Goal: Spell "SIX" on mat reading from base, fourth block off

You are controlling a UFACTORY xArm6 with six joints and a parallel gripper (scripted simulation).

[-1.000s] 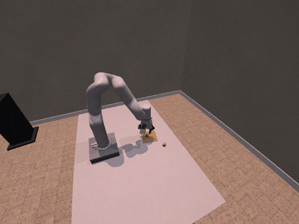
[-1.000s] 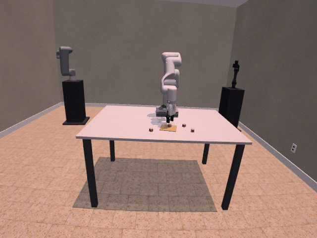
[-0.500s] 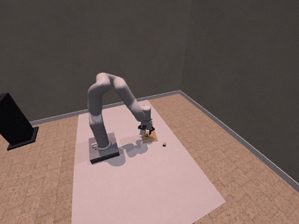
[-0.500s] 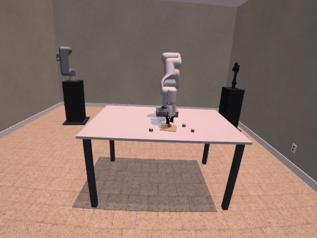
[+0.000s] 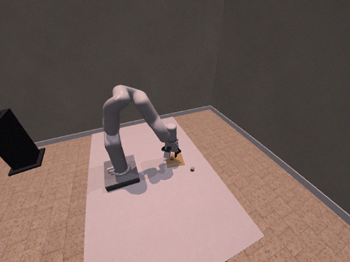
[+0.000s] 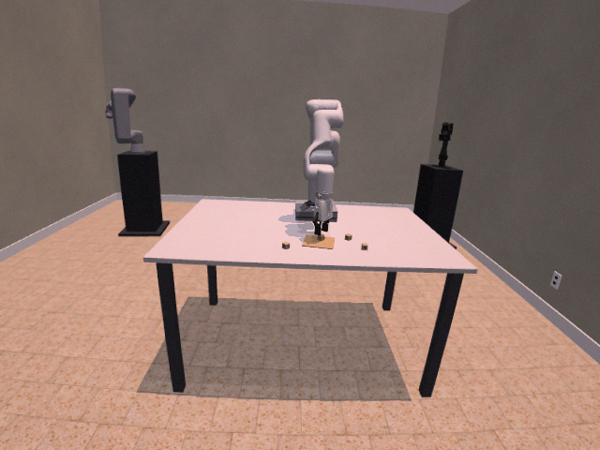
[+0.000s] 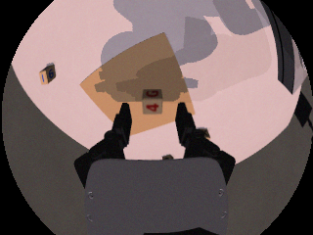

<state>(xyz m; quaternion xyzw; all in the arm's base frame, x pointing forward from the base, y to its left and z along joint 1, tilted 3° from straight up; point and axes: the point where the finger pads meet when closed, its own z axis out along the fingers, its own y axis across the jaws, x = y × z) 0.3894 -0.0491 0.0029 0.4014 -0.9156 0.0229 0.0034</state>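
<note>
Pincer: the gripper (image 5: 172, 155) (image 6: 322, 232) (image 7: 154, 104) stands somewhat over half open, points down over the mat and holds nothing. In the wrist view its two fingertips flank the line to the block on the mat, with visible space on both sides.

Block on the mat (image 5: 171, 155) (image 6: 320, 237) (image 7: 153, 107): it sits on the mat, showing a red 4 and a red G on two faces. Its other faces cannot be read, so its part in the word is unconfirmed. The step in hand is judged to be picking it up. Good practice: square the fingers to opposite sides, centre them, descend straight and stop short of pressing the mat, then close evenly. A low or skewed fingertip could drag the mat or twist the block.

Mat (image 5: 178, 163) (image 6: 318, 244) (image 7: 139, 119): it lies flat. Its edges leave limited margin for a full row.

Beyond the edges: the lone block (image 5: 192, 168) (image 6: 286, 245) (image 7: 47, 74) lies off the mat on the robot's right, well apart. A nearer block (image 6: 348, 236) and a farther block (image 6: 364, 246) lie off it on the robot's left; an opened finger could knock either during a sideways pass. Lifting before traversing is advised.
</note>
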